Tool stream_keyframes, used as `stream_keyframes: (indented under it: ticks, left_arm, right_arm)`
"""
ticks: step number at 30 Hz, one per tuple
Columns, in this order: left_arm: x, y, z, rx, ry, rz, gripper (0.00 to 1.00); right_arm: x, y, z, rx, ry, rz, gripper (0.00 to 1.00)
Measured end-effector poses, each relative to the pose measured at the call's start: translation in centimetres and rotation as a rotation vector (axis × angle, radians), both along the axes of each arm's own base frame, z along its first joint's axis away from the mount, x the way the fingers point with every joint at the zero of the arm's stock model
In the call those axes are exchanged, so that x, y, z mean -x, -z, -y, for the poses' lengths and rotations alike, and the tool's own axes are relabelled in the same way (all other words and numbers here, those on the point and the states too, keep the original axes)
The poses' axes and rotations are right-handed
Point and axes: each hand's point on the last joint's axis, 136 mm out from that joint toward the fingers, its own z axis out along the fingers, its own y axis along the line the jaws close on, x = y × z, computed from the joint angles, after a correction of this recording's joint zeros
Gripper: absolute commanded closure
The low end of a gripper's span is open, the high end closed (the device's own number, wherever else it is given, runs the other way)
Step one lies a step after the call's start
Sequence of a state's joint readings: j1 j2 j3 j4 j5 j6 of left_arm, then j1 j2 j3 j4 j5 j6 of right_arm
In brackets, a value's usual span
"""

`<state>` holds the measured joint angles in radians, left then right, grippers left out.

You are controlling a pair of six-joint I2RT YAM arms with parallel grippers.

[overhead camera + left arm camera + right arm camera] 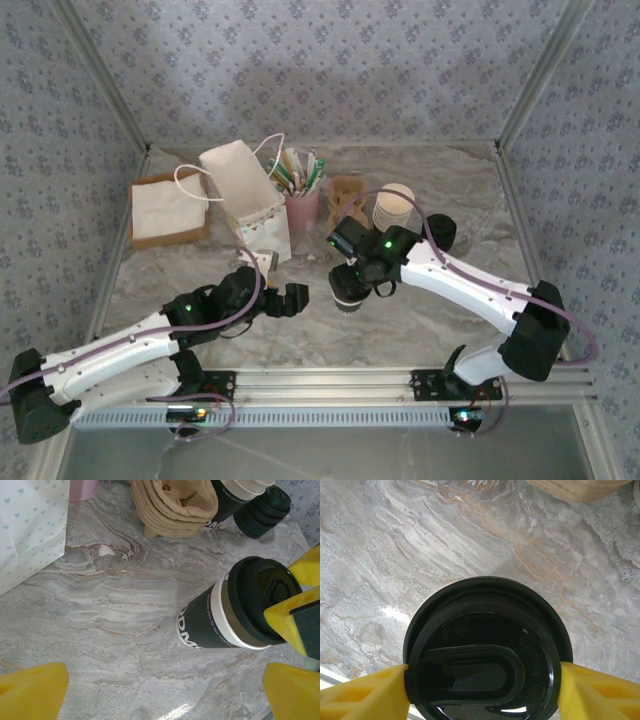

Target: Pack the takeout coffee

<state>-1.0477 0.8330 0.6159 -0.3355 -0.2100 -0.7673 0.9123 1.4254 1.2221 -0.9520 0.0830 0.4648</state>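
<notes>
The takeout coffee (347,292) is a paper cup with a cream rim, a dark printed band and a round black lid. It stands at the table's middle, just right of centre. My right gripper (354,277) is shut on it from above. In the right wrist view its yellow fingers (365,695) press both sides of the lid (485,650). The left wrist view shows the cup (220,622) to the right, with a right finger (292,612) against the lid. My left gripper (295,298) is open and holds nothing, well above bare marble left of the cup (160,700).
A white paper bag (245,195) with handles stands open at the back. Beside it are a pink holder (302,210) of sticks, brown pulp carriers (347,200), a stack of lidless cups (393,207) and a stack of black lids (440,232). Napkins (168,208) lie far left.
</notes>
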Motion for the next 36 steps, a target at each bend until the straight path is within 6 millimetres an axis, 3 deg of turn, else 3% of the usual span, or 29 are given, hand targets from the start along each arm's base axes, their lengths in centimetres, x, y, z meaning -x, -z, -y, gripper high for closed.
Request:
stream_keyframes:
  ticks: [36]
  left_arm:
    - [-0.2,-0.08,0.36,0.019,0.005,0.017,0.0]
  right_arm:
    - [0.29,1.09,-0.67,-0.03,0.007,-0.02,0.27]
